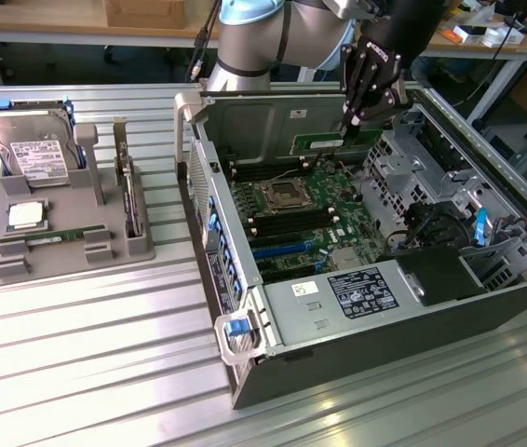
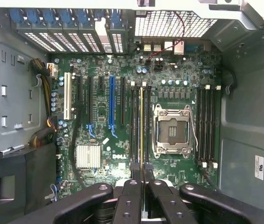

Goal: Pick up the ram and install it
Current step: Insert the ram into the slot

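The ram, pinched edge-on between the jaws of the gripper, is held over the memory slots, where a latch could be struck if it is lowered askew.

Bright overhead light, glare on table

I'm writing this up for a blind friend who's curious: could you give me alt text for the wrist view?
The gripper, shut on the ram, holds it edge-on as a thin line over the black memory slots beside the processor socket. Underneath lies a green motherboard inside an open computer case.
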Robot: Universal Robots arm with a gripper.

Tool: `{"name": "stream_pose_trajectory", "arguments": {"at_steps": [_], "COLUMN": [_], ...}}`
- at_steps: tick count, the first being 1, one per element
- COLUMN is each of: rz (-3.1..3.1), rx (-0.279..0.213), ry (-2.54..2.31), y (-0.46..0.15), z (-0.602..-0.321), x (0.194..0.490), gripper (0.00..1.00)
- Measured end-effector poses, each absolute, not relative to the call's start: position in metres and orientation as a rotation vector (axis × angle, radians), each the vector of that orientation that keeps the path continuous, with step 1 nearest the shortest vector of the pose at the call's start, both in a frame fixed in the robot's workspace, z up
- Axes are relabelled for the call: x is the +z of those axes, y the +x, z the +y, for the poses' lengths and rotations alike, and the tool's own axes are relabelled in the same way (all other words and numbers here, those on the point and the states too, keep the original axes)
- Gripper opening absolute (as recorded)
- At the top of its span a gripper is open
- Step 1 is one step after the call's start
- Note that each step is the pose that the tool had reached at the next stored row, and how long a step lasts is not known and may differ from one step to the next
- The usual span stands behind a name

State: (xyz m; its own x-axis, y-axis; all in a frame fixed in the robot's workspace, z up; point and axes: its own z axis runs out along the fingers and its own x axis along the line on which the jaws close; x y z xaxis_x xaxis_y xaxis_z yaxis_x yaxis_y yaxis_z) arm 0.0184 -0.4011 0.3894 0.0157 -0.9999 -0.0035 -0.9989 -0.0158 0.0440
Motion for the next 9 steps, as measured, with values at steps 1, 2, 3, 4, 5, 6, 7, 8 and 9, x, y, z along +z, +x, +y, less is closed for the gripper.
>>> {"name": "stream_pose_trajectory", "arguments": {"at_steps": [1,2,3,4,5,6,7,8,9], "rz": [-2.183,-2.183,-2.183,-2.183,-2.183,-2.183,-2.183,-2.183,-2.183], "rx": [-0.052,-0.052,-0.052,-0.052,-0.052,-0.052,-0.052,-0.052,-0.052], "ry": [2.218,2.218,2.218,2.218,2.218,2.218,2.218,2.218,2.218], "y": [0.0184,0.0185,0.0184,0.0185,0.0185,0.0184,0.0185,0.0184,0.0185], "z": [-0.4011,-0.4011,-0.4011,-0.4012,-0.4012,-0.4013,-0.4013,-0.4013,-0.4014], "x": [0.3892,0.3888,0.3886,0.3884,0.388,0.3875,0.3871,0.3864,0.3859], "gripper": [0.12,0.12,0.12,0.12,0.12,0.12,0.12,0.12,0.12]}}
